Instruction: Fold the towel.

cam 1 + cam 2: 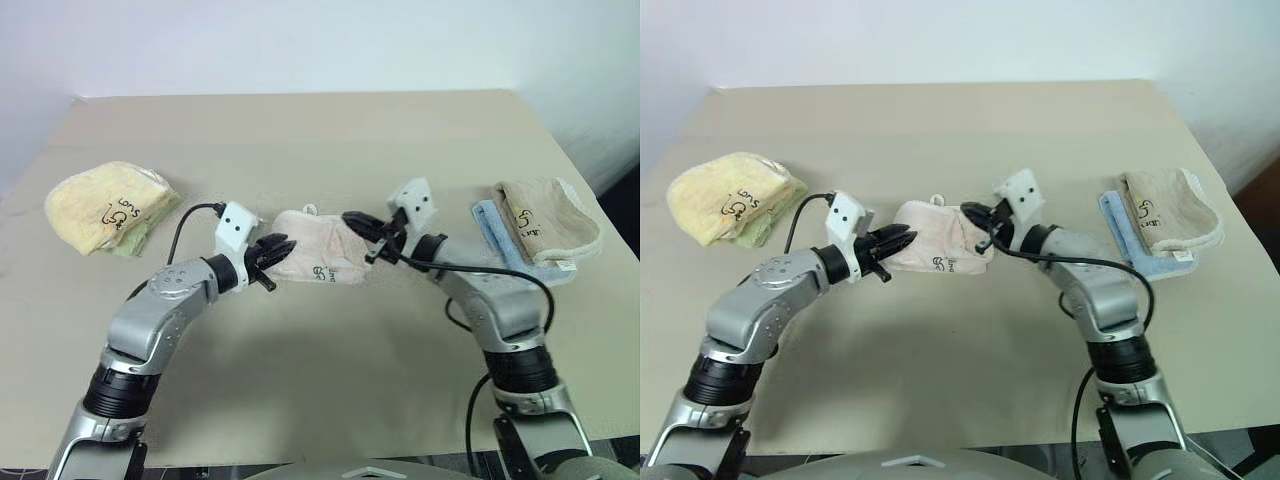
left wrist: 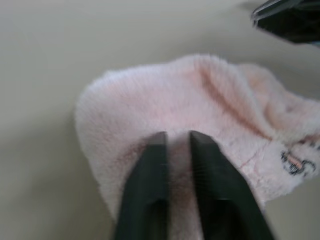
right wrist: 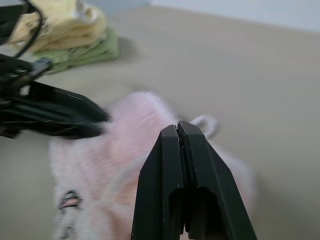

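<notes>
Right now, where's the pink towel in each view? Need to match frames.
Left eye view: the towel lies mid-table between the left gripper and the right gripper.
Right eye view: same spot.
Left wrist view: beyond that arm's fingers.
Right wrist view: under its fingers.
Shared landmark: the black print on it.

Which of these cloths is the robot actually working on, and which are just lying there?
In the job: pink towel, left gripper, right gripper.

Lying about: yellow towel on a green cloth; beige towel on a blue cloth.
</notes>
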`<action>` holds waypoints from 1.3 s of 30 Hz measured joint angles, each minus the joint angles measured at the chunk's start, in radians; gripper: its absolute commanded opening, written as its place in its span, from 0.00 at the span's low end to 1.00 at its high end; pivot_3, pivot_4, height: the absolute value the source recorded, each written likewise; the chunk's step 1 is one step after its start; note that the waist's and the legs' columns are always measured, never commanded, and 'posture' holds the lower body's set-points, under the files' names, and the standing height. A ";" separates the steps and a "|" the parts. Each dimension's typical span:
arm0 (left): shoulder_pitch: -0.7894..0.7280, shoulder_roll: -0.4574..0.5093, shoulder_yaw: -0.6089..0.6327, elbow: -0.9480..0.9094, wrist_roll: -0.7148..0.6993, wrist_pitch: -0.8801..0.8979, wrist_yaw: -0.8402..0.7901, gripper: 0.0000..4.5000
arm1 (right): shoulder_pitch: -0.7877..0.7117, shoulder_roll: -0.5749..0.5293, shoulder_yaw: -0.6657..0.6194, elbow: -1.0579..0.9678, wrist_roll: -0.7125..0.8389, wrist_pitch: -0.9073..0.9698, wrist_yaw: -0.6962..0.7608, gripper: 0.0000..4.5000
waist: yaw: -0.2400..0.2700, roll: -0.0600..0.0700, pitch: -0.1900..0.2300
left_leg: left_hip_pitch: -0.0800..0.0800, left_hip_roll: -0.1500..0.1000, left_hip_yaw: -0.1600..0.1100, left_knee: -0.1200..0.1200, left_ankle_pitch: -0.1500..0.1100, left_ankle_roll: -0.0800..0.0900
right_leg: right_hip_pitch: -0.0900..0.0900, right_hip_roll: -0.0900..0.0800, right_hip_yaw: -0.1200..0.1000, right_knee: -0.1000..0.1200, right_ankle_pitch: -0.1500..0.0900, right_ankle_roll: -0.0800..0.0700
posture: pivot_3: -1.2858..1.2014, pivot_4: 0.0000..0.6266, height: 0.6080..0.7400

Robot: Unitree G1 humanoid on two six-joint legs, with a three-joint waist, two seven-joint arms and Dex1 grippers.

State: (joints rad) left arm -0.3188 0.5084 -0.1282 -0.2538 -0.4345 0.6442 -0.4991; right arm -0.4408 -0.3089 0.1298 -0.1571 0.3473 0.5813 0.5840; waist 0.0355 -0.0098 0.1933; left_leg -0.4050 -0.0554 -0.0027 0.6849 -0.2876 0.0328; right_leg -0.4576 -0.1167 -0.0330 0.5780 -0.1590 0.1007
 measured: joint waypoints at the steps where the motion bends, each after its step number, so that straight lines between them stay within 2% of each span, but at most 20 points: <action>1: -0.002 0.000 -0.018 0.014 0.020 -0.003 -0.003 0.01 | 0.002 0.009 0.016 0.023 -0.012 0.000 -0.005 0.00 | -0.001 0.000 0.000 | 0.000 0.000 0.000 0.000 0.000 0.000 | 0.000 0.000 0.000 0.001 0.000 0.000 | 0.52 0.24 0.91; 6: -0.020 0.010 -0.085 0.059 0.131 -0.044 -0.023 0.01 | 0.029 0.024 0.066 0.135 -0.074 -0.013 -0.028 0.00 | 0.000 0.000 -0.001 | 0.001 0.000 0.000 0.000 0.000 0.000 | 0.000 0.000 0.000 0.001 0.000 0.000 | 0.52 0.24 0.91; 10: -0.019 -0.002 -0.089 0.068 0.164 -0.058 -0.030 0.01 | 0.037 0.024 0.068 0.138 -0.092 -0.030 -0.031 0.00 | -0.001 0.000 -0.002 | 0.009 0.000 0.000 -0.001 0.000 0.000 | 0.009 0.000 0.000 0.001 0.000 0.000 | 0.52 0.24 0.91; 13: -0.004 -0.033 -0.053 0.068 0.147 -0.058 -0.031 0.01 | 0.057 0.014 0.055 0.107 -0.094 -0.036 -0.031 0.00 | -0.001 0.001 -0.001 | 0.013 0.001 -0.001 -0.001 0.000 0.000 | 0.013 0.000 0.000 0.000 -0.002 -0.002 | 0.52 0.24 0.91; 16: 0.006 -0.093 0.054 0.042 0.053 -0.055 -0.030 0.01 | 0.068 -0.017 0.013 0.046 -0.088 -0.039 -0.036 0.00 | -0.001 0.000 -0.001 | 0.013 0.001 -0.001 -0.001 0.000 0.000 | 0.012 -0.001 0.000 0.000 -0.002 -0.001 | 0.52 0.24 0.91; 20: 0.007 -0.081 0.185 -0.010 -0.031 -0.040 -0.032 0.00 | 0.069 -0.071 -0.098 -0.057 -0.016 0.027 -0.025 0.21 | -0.003 0.000 -0.001 | 0.013 0.001 -0.001 -0.002 0.000 0.000 | 0.012 0.000 0.000 0.000 -0.001 0.001 | 0.52 0.24 0.91; 23: 0.024 -0.051 0.226 -0.009 -0.035 -0.037 -0.037 0.00 | 0.076 -0.089 -0.143 -0.091 0.051 0.133 -0.024 0.44 | -0.007 0.000 -0.001 | 0.013 0.001 -0.001 -0.002 0.000 0.000 | 0.012 0.000 0.000 0.000 -0.001 0.000 | 0.52 0.24 0.91; 30: 0.041 -0.044 0.228 -0.004 -0.032 -0.038 -0.042 0.00 | 0.045 0.013 -0.304 -0.051 0.309 0.507 -0.105 0.98 | -0.010 0.000 -0.001 | 0.013 0.001 -0.001 -0.002 0.000 0.000 | 0.012 -0.001 0.000 -0.001 -0.002 -0.002 | 0.52 0.24 0.91; 33: 0.052 -0.050 0.219 -0.006 -0.032 -0.038 -0.042 0.00 | 0.006 0.070 -0.368 0.001 0.379 0.593 -0.156 1.00 | -0.020 0.000 -0.001 | 0.013 0.001 -0.001 -0.002 0.000 0.000 | 0.012 -0.001 0.000 0.000 -0.002 -0.002 | 0.52 0.24 0.91; 39: 0.072 -0.051 0.217 -0.024 -0.033 -0.037 -0.042 0.00 | -0.004 0.094 -0.396 0.052 0.405 0.658 -0.211 1.00 | -0.025 0.000 -0.001 | 0.012 0.001 -0.001 -0.003 0.000 0.000 | 0.011 -0.001 0.000 0.000 -0.002 -0.002 | 0.52 0.24 0.91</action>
State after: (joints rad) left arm -0.2469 0.4573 0.0885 -0.2780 -0.4678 0.6068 -0.5406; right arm -0.4450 -0.2146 -0.2664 -0.1047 0.7521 1.2393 0.3732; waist 0.0102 -0.0094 0.1925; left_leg -0.3926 -0.0545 -0.0038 0.6822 -0.2881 0.0325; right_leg -0.4463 -0.1178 -0.0329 0.5776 -0.1613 0.0986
